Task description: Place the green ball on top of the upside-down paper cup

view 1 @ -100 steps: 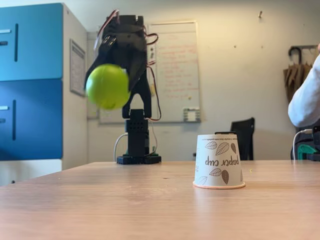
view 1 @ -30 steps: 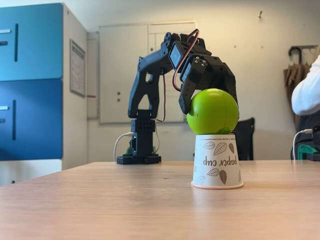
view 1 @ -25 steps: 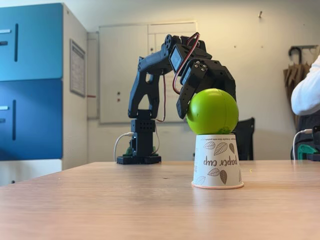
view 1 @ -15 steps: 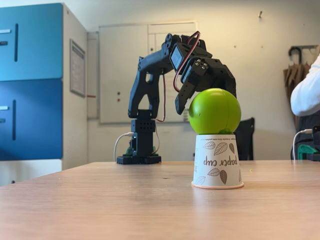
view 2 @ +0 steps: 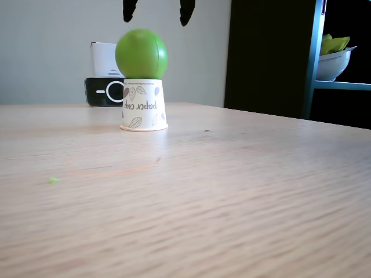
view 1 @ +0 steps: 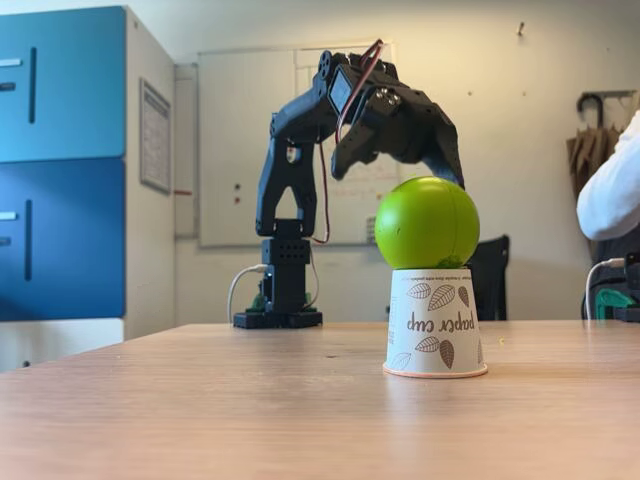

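Counter [view 1: 200,420] fills the bottom of both fixed views, pale wood grain running right up to the lens, and in one of them you've got a tiny green speck [view 2: 53,180] lying at the lower left. Next back, your paper cup [view 1: 435,322] stands upside down, rolled rim flat on the wood, right of centre in one view and upper left in the other [view 2: 144,105], leaf print and "paper cup" lettering reading inverted. Sitting square on its upturned base is the green ball [view 1: 427,223], touching the cup and nothing else; from the other side [view 2: 141,54] it rests just as centred. Above it, your hand [view 1: 398,158] hangs spread wide, one finger [view 1: 345,160] off to the upper left of the ball, the other coming down behind its upper right edge, and nothing between them. At the top edge of the other view you see two dark fingertips [view 2: 186,11] set apart, clear air between them and the ball. Further back, the black arm [view 1: 290,170] rises from its base at the counter's far edge, blue cabinet [view 1: 60,160] at the left, a whiteboard [view 1: 250,140] on the wall, and a person's white sleeve [view 1: 610,195] at the right edge.
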{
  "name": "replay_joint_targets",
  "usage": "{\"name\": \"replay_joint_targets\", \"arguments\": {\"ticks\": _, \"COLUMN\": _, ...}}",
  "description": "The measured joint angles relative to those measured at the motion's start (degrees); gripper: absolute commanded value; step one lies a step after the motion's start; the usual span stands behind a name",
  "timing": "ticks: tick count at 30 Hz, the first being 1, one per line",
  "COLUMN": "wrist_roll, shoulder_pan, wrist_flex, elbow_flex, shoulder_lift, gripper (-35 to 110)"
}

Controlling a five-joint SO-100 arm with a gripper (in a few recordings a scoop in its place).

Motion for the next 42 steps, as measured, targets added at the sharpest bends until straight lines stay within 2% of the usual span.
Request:
{"name": "replay_joint_targets", "arguments": {"ticks": 6, "wrist_roll": -0.3, "shoulder_pan": 3.1, "wrist_flex": -2.2, "elbow_flex": 14.6, "shoulder_lift": 16.7, "gripper": 35}}
{"name": "replay_joint_targets", "arguments": {"ticks": 16, "wrist_roll": -0.3, "shoulder_pan": 17.2, "wrist_flex": -2.8, "elbow_flex": 49.8, "shoulder_lift": 51.3, "gripper": 0}}
{"name": "replay_joint_targets", "arguments": {"ticks": 24, "wrist_roll": -0.3, "shoulder_pan": 27.4, "wrist_flex": 6.7, "elbow_flex": 73.2, "shoulder_lift": 72.5, "gripper": 0}}
{"name": "replay_joint_targets", "arguments": {"ticks": 32, "wrist_roll": -0.3, "shoulder_pan": 26.7, "wrist_flex": 8.3, "elbow_flex": 96.7, "shoulder_lift": 93.3, "gripper": 0}}
{"name": "replay_joint_targets", "arguments": {"ticks": 37, "wrist_roll": -0.4, "shoulder_pan": 24.5, "wrist_flex": 10.6, "elbow_flex": 103.2, "shoulder_lift": 100.5, "gripper": 0}}
{"name": "replay_joint_targets", "arguments": {"ticks": 42, "wrist_roll": -1.4, "shoulder_pan": 24.2, "wrist_flex": 22.3, "elbow_flex": 103.6, "shoulder_lift": 106.2, "gripper": 0}}
